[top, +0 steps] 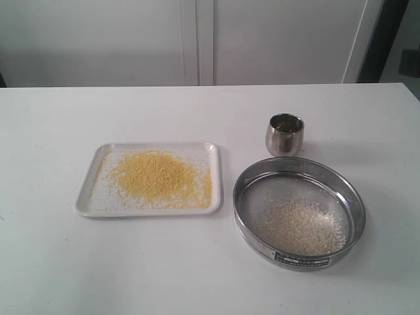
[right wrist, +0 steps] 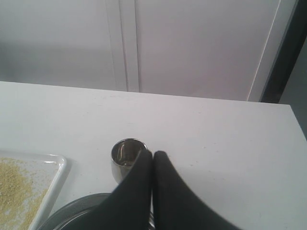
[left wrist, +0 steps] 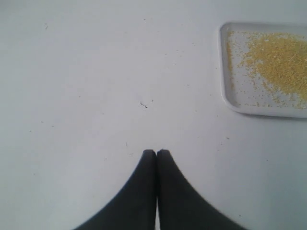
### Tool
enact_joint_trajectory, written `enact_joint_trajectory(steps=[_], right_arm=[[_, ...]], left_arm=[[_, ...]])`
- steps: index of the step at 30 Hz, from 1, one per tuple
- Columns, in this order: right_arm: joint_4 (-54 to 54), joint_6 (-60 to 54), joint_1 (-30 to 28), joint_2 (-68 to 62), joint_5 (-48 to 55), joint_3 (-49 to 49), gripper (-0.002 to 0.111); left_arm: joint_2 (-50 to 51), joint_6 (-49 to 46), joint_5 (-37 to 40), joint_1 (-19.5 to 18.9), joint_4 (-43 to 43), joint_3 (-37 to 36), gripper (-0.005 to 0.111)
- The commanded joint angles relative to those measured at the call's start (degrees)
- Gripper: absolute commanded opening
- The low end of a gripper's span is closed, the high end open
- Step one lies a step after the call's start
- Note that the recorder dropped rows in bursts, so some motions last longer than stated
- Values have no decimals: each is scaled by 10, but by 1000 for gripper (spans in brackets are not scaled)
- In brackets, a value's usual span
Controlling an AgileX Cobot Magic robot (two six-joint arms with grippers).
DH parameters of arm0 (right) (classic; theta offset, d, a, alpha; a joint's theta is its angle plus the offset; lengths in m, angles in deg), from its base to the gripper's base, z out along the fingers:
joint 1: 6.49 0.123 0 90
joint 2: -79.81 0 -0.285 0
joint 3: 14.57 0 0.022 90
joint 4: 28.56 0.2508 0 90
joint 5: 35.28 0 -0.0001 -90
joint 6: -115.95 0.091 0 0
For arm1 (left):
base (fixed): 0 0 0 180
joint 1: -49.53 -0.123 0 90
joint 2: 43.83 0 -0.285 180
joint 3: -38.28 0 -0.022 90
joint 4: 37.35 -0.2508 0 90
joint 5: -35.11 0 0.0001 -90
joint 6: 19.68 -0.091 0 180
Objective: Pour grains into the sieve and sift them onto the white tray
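Both arms hang over the white table, left gripper nearly shut, right gripper pinched tight and empty. Fine golden grains heap on the flat white tray; coarse pale grains lie in the round steel-mesh sieve beside it.

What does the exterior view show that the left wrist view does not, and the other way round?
Only the exterior view shows the sieve, with coarse pale grains lying in it, and the steel cup standing just beyond it. Only the left wrist view shows the left hand, nearly shut. Both show the table and the white tray with golden-yellow grains heaped on it, though the wrist view catches only part of that tray.
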Motion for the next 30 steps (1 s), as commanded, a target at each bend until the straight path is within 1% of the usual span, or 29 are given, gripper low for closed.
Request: enact_joint_trajectory(steps=[1, 5, 10, 13, 16, 20, 25, 30], right_arm=[[-3, 2, -1, 4, -4, -2, 0], [-3, 2, -1, 4, -4, -2, 0], [-3, 2, -1, 4, -4, -2, 0], [-3, 2, -1, 4, -4, -2, 0], [-3, 2, -1, 4, -4, -2, 0], [-3, 2, -1, 4, -4, -2, 0], [-3, 2, -1, 4, -4, -2, 0], [-3, 13, -1, 4, -4, -2, 0]], left_arm=[[-38, 1, 0, -31, -3, -26, 0], [-75, 1, -12, -49, -5, -52, 0], [-128, 1, -41, -49, -9, -92, 0], [-156, 1, -41, -53, -10, -114, 0], [-185, 1, -44, -70, -10, -132, 0], [-225, 1, -59, -82, -11, -157, 0], [-275, 1, -60, -83, -11, -177, 0], [-280, 1, -59, -83, -11, -200, 0]])
